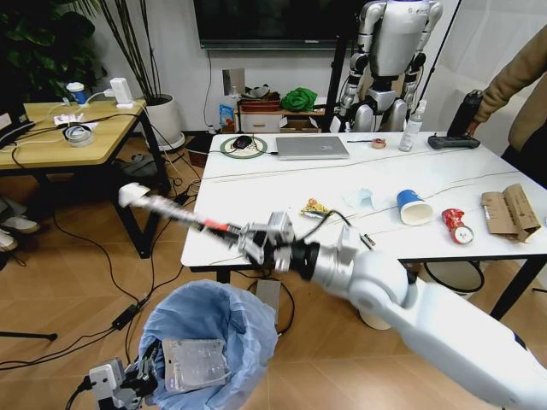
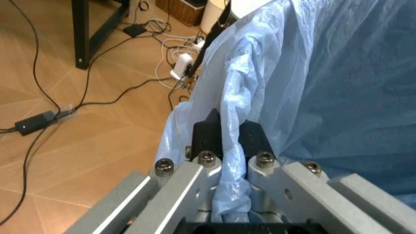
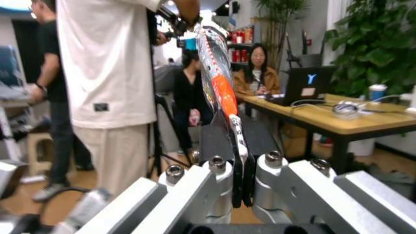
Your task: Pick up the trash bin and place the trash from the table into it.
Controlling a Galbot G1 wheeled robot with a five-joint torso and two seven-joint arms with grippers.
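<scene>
Head view: high, angled forward and down over table (image 1: 282,184); trash bin (image 1: 205,329) at 7 o'clock. Left wrist view: tight on bin liner, facing floor. Right wrist view: close, level, facing the room. Head and left wrist views share the bin.

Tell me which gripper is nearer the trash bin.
Left. The left gripper is clamped on the trash bin liner at its rim; the right gripper holds a snack wrapper above it.
</scene>
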